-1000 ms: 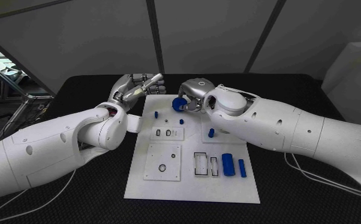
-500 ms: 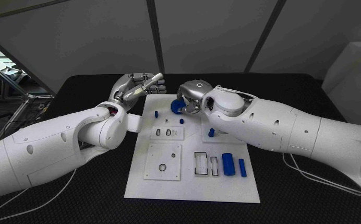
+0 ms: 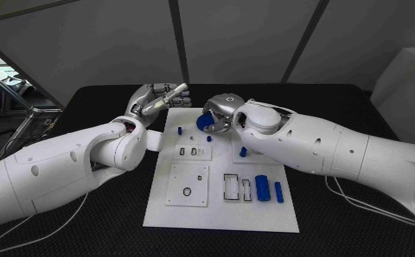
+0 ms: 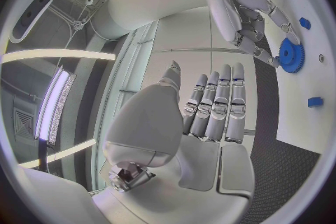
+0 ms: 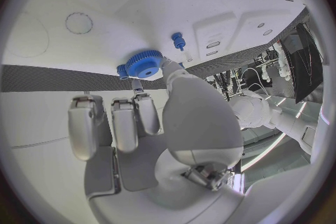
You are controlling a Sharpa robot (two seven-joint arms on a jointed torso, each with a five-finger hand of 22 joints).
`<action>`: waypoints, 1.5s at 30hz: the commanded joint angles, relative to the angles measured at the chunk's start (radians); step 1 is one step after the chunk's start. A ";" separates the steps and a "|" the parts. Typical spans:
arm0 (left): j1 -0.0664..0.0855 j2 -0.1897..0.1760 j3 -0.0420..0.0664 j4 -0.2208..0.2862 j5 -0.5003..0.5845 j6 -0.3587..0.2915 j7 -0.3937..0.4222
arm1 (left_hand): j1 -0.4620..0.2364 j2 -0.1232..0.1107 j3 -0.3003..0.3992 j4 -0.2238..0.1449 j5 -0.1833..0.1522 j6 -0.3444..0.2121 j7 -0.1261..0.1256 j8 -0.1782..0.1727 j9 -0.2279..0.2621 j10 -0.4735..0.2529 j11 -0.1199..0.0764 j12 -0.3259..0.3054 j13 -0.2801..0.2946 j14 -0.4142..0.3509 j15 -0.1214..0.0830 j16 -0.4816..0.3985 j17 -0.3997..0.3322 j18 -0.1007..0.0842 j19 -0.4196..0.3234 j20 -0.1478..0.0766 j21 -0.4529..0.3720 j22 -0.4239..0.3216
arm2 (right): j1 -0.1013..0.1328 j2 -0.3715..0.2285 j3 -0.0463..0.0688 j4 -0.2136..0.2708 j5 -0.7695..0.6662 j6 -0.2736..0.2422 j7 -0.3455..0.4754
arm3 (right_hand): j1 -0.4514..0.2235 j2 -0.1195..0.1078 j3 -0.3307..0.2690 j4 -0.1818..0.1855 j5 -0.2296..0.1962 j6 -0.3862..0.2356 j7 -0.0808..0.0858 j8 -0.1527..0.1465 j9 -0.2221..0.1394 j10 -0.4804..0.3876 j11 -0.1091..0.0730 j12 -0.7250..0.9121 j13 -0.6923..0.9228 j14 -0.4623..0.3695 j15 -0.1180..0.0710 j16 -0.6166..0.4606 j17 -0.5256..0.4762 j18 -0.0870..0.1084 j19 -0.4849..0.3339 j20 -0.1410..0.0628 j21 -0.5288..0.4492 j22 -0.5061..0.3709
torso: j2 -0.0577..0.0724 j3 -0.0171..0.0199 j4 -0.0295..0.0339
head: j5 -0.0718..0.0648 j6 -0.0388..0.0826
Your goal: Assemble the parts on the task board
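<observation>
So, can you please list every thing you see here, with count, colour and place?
table: one, black, under everything.
board: one, white, middle of table.
gear: one, blue, far end of board, held by right hand.
pegs: three small, blue, upright on far half of board.
cylinders: two, blue, lying on near right of board.
left hand: one, silver, raised at board's far left corner, holding nothing.
right hand: one, silver, gripping gear.
</observation>
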 commanded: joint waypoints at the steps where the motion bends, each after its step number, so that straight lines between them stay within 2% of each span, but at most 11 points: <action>1: 0.002 0.001 0.001 0.001 -0.001 0.008 0.003 | 0.000 0.008 -0.001 -0.006 0.001 -0.002 0.001 -0.005 0.000 -0.005 0.000 -0.004 -0.001 -0.002 -0.001 -0.005 0.001 -0.028 -0.006 0.000 -0.002 -0.001 | 0.003 0.001 0.000 0.000 0.026 0.027 0.011 | -0.048 0.004 -0.002 0.042 0.001 0.009 0.003 0.001 0.004 0.000 0.008 -0.002 0.097 0.093 0.009 -0.002 0.206 -0.008 0.031 0.009 -0.004 0.166 | 0.000 0.0003 0.0001 | 0.000 -0.001; 4: 0.002 0.001 0.001 0.000 -0.001 0.008 0.002 | 0.001 0.009 -0.001 -0.007 0.001 -0.002 0.000 -0.006 0.000 -0.005 0.000 -0.004 -0.001 -0.002 -0.001 -0.006 0.002 -0.028 -0.006 0.000 -0.002 -0.001 | 0.003 0.000 0.000 0.000 0.047 0.051 0.017 | -0.093 0.010 -0.005 0.076 -0.009 0.052 0.002 0.007 0.008 0.006 0.008 0.005 0.105 0.094 0.010 0.001 0.212 -0.008 0.032 0.011 -0.003 0.169 | 0.001 0.0001 0.0002 | -0.001 -0.001; 7: 0.002 0.001 0.001 0.000 -0.001 0.008 0.002 | 0.001 0.009 -0.001 -0.007 0.001 -0.002 0.000 -0.006 0.000 -0.005 0.000 -0.004 -0.001 -0.002 -0.001 -0.006 0.002 -0.028 -0.006 0.000 -0.002 -0.001 | 0.003 -0.001 0.000 -0.002 0.064 0.073 0.020 | -0.144 0.032 -0.009 0.079 -0.005 0.065 0.001 0.009 0.009 0.010 0.007 0.010 0.110 0.095 0.009 0.002 0.215 -0.009 0.033 0.011 -0.003 0.170 | 0.000 0.0000 0.0002 | 0.000 -0.002; 10: 0.002 0.001 0.001 0.000 -0.001 0.007 0.002 | 0.001 0.009 -0.001 -0.007 0.001 -0.002 0.000 -0.006 0.000 -0.005 0.000 -0.004 -0.001 -0.002 -0.001 -0.006 0.002 -0.028 -0.006 0.000 -0.002 -0.001 | 0.003 -0.003 0.000 -0.003 0.075 0.091 0.020 | -0.180 0.044 -0.025 0.077 0.040 0.081 -0.002 0.011 0.010 0.014 0.004 0.016 0.117 0.095 0.007 0.004 0.218 -0.009 0.034 0.009 -0.002 0.172 | 0.000 0.0002 0.0001 | 0.000 -0.002; 11: 0.002 0.000 0.001 0.000 -0.001 0.007 0.002 | 0.001 0.009 -0.001 -0.007 0.001 -0.002 0.000 -0.006 0.000 -0.005 0.000 -0.004 -0.001 -0.002 -0.001 -0.006 0.002 -0.028 -0.006 0.000 -0.002 -0.001 | 0.003 -0.005 0.000 -0.003 0.079 0.096 0.019 | -0.192 0.046 -0.036 0.076 0.073 0.084 -0.003 0.010 0.010 0.016 0.004 0.018 0.119 0.096 0.006 0.004 0.219 -0.009 0.036 0.008 -0.001 0.174 | 0.000 0.0000 0.0001 | 0.001 -0.003; 18: 0.002 -0.002 0.001 0.000 -0.001 0.006 0.001 | 0.001 0.009 -0.001 -0.007 0.001 -0.002 0.000 -0.006 0.000 -0.005 0.000 -0.004 -0.001 -0.002 -0.001 -0.006 0.002 -0.028 -0.006 0.000 -0.002 -0.001 | 0.003 -0.017 0.000 0.004 0.092 0.085 0.017 | -0.205 0.066 -0.053 0.076 0.104 0.099 -0.005 0.014 0.011 0.025 0.002 0.028 0.130 0.098 0.005 0.008 0.227 -0.012 0.043 0.007 0.002 0.183 | 0.000 0.0006 -0.0002 | 0.002 -0.004; 31: 0.002 -0.007 0.001 -0.001 -0.001 0.006 -0.001 | 0.001 0.009 -0.001 -0.008 0.001 -0.002 0.001 -0.006 0.000 -0.006 0.000 -0.005 -0.001 -0.002 -0.001 -0.007 0.002 -0.028 -0.006 0.000 -0.002 -0.002 | 0.003 -0.067 0.000 0.041 0.095 0.008 0.012 | -0.180 0.059 -0.069 0.060 0.121 0.096 -0.001 0.008 0.008 0.025 0.006 0.028 0.131 0.098 0.008 0.009 0.229 -0.012 0.044 0.009 0.003 0.184 | -0.001 0.0006 -0.0010 | 0.000 -0.001; 34: 0.002 -0.008 0.001 -0.001 -0.001 0.007 -0.001 | 0.001 0.009 -0.001 -0.008 0.001 -0.002 0.001 -0.006 0.000 -0.006 0.000 -0.005 -0.001 -0.002 -0.001 -0.007 0.002 -0.028 -0.006 0.000 -0.002 -0.002 | 0.002 -0.100 0.000 0.070 0.105 -0.059 0.032 | -0.154 0.058 -0.072 0.048 0.143 0.099 -0.001 0.008 0.008 0.028 0.006 0.031 0.134 0.098 0.008 0.008 0.227 -0.012 0.043 0.009 0.002 0.184 | -0.001 0.0008 -0.0013 | -0.001 0.000; 39: 0.002 -0.012 0.001 -0.002 -0.001 0.008 0.000 | 0.001 0.009 -0.001 -0.008 0.001 -0.002 0.001 -0.006 0.000 -0.006 0.000 -0.005 -0.001 -0.002 -0.001 -0.007 0.002 -0.028 -0.006 0.000 -0.002 -0.002 | 0.002 -0.199 0.001 0.150 0.216 -0.183 0.136 | -0.084 0.050 -0.070 0.011 0.164 0.104 -0.002 0.007 0.008 0.021 0.003 0.021 0.126 0.095 0.005 0.004 0.218 -0.011 0.040 0.008 0.000 0.180 | -0.003 0.0019 -0.0039 | -0.001 0.004; 41: 0.002 -0.013 0.001 -0.002 -0.001 0.008 0.000 | 0.001 0.009 -0.001 -0.008 0.001 -0.002 0.001 -0.006 0.000 -0.006 0.000 -0.005 -0.001 -0.002 -0.001 -0.007 0.002 -0.028 -0.006 0.000 -0.002 -0.002 | 0.002 -0.240 0.001 0.176 0.279 -0.198 0.178 | -0.064 0.046 -0.071 0.000 0.145 0.110 -0.004 0.009 0.009 0.018 0.002 0.017 0.122 0.093 0.004 0.000 0.210 -0.008 0.032 0.007 -0.004 0.171 | -0.003 0.0015 -0.0044 | -0.002 0.005; 45: 0.002 -0.016 0.001 -0.002 -0.001 0.009 0.000 | 0.001 0.010 -0.002 -0.008 0.001 -0.003 0.001 -0.007 0.000 -0.006 0.000 -0.005 -0.001 -0.002 -0.001 -0.007 0.003 -0.027 -0.006 0.000 -0.002 -0.002 | 0.003 -0.338 0.004 0.216 0.423 -0.173 0.260 | -0.011 0.036 -0.079 -0.035 0.087 0.134 -0.011 0.016 0.011 0.011 -0.004 0.006 0.113 0.089 -0.002 -0.009 0.192 -0.004 0.018 0.002 -0.013 0.153 | -0.006 0.0018 -0.0091 | -0.002 0.009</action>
